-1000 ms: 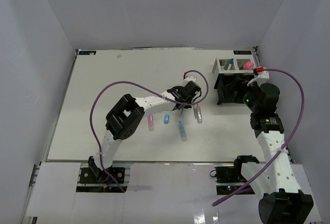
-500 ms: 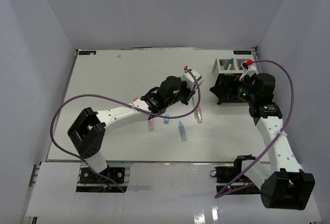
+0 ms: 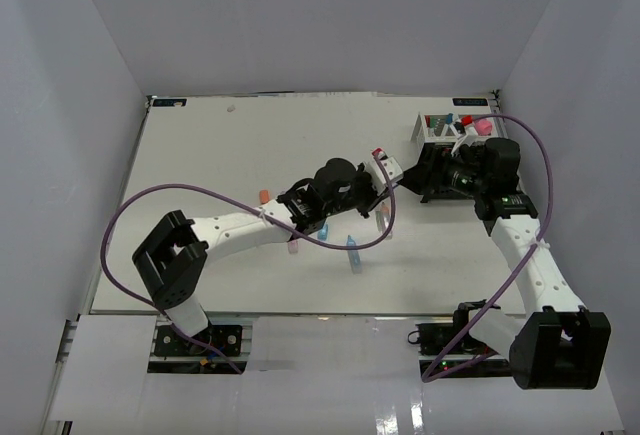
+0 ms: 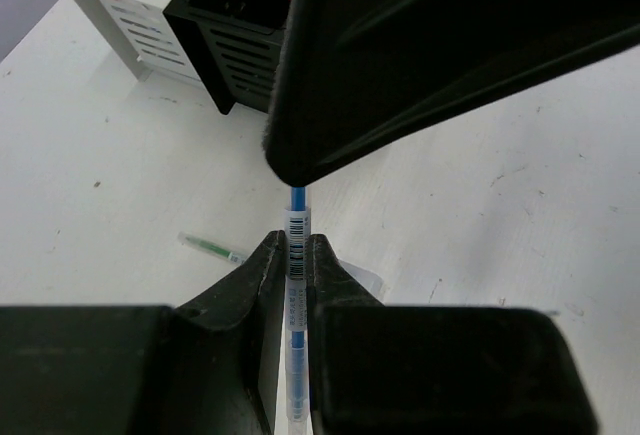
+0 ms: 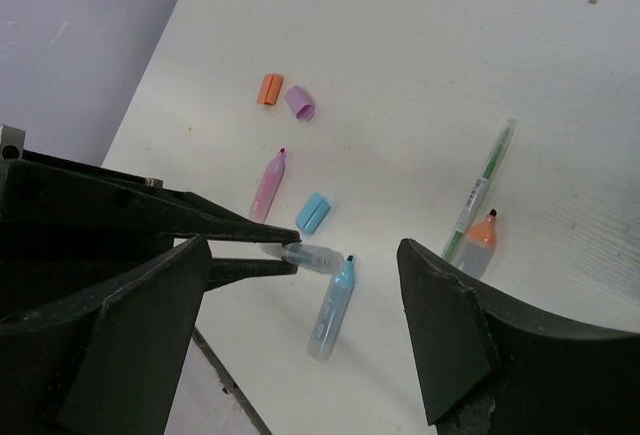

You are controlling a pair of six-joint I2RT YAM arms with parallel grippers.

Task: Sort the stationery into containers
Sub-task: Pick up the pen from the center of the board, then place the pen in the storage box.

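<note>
Bottom centre, the left gripper [image 4: 292, 250] pinches a thin pen [image 4: 297, 201] whose far end is hidden behind the right gripper [image 5: 305, 248], its jaws spread wide.

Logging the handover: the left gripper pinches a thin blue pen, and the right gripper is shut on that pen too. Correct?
Not quite. The left gripper does pinch the thin blue pen, but the right gripper is open, its fingers wide apart. The right wrist view shows it.
</note>
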